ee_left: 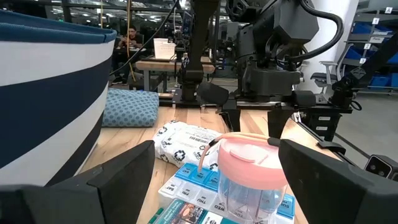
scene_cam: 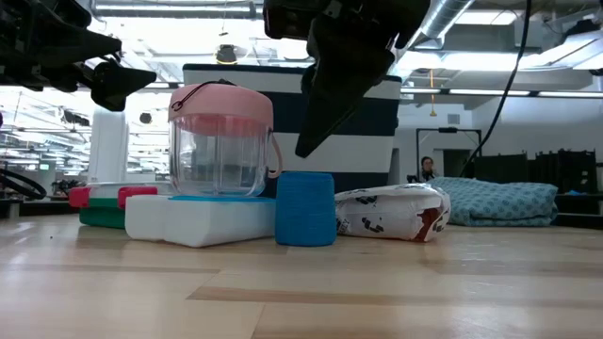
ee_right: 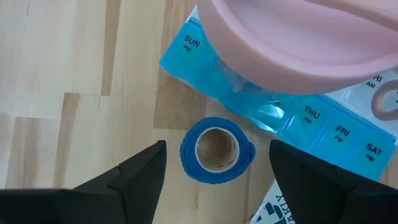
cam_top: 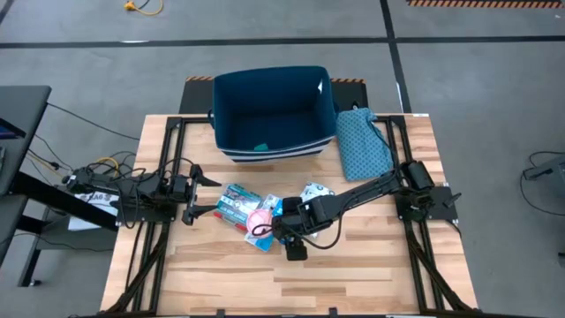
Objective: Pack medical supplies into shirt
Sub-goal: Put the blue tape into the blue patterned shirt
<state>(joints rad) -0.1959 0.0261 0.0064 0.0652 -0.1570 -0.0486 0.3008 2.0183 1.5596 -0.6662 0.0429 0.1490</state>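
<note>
The supplies lie in a cluster at the table's middle: a clear cup with a pink lid (scene_cam: 221,132) standing on a blue-white day-marked pill box (ee_right: 323,118), a printed flat box (cam_top: 237,205), a white printed pouch (scene_cam: 391,212), and a blue tape roll (ee_right: 216,150) standing on its end on the wood. My right gripper (ee_right: 216,148) hangs open above the roll and points down, one finger on each side, clear of it. The folded teal patterned shirt (cam_top: 362,141) lies by the far right edge. My left gripper (cam_top: 196,190) waits open at the table's left, facing the cluster.
A dark blue bin with striped walls (cam_top: 216,106) stands at the far middle, just left of the shirt, with a small teal item on its floor. Bare wood (cam_top: 291,283) stretches along the near side. The arms' black frames line both sides.
</note>
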